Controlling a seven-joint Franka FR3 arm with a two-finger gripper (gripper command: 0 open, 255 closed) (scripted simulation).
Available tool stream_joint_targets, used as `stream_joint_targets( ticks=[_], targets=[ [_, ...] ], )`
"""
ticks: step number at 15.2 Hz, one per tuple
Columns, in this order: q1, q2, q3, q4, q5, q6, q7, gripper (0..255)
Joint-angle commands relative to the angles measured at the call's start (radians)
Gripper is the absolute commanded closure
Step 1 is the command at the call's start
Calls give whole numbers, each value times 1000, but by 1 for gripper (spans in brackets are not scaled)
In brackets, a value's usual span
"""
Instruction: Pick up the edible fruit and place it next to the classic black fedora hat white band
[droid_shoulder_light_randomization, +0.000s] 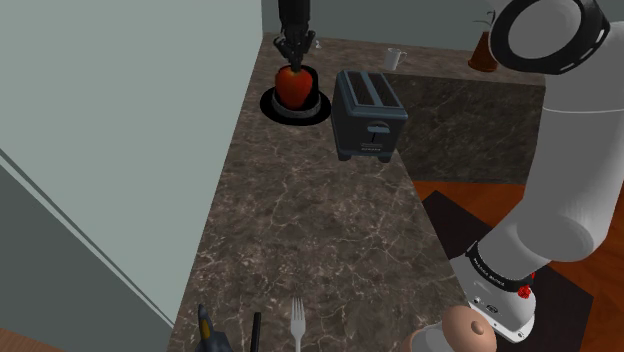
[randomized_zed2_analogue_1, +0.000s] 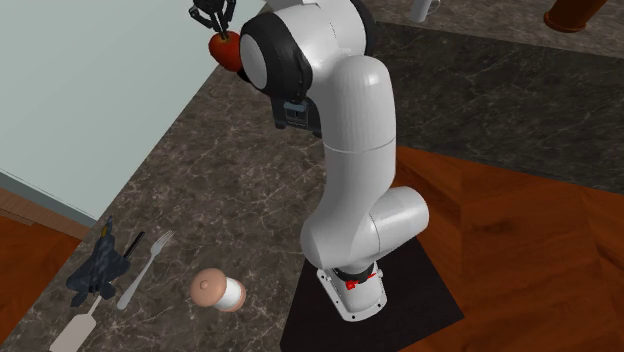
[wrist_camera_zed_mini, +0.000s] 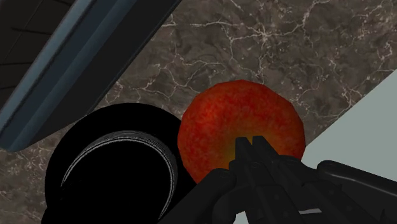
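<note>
Counter (droid_shoulder_light_randomization: 300, 220): dark marble, and a black hat (droid_shoulder_light_randomization: 271, 105) sat far left.
Gripper (droid_shoulder_light_randomization: 295, 62): clasped the red fruit (droid_shoulder_light_randomization: 293, 87) above it.
Remaining: setting it down beside the hat.

We see the white arm (droid_shoulder_light_randomization: 565, 190) rise from its base at the shoulder view's lower right and stretch far out, up and to the left. At its end the black hand (droid_shoulder_light_randomization: 295, 47) points straight down, its fingers (wrist_camera_zed_mini: 243, 153) pinched close together on the top of a red fruit (droid_shoulder_light_randomization: 293, 87).
</note>
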Motion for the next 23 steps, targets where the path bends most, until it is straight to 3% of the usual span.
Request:
stream_joint_targets(
  ticks=[1, 23],
  targets=[
    [-8, -14, 1, -49, 4, 36, 3, 255],
    [-37, -15, -7, -349, -5, 331, 36, 255]
  ],
)
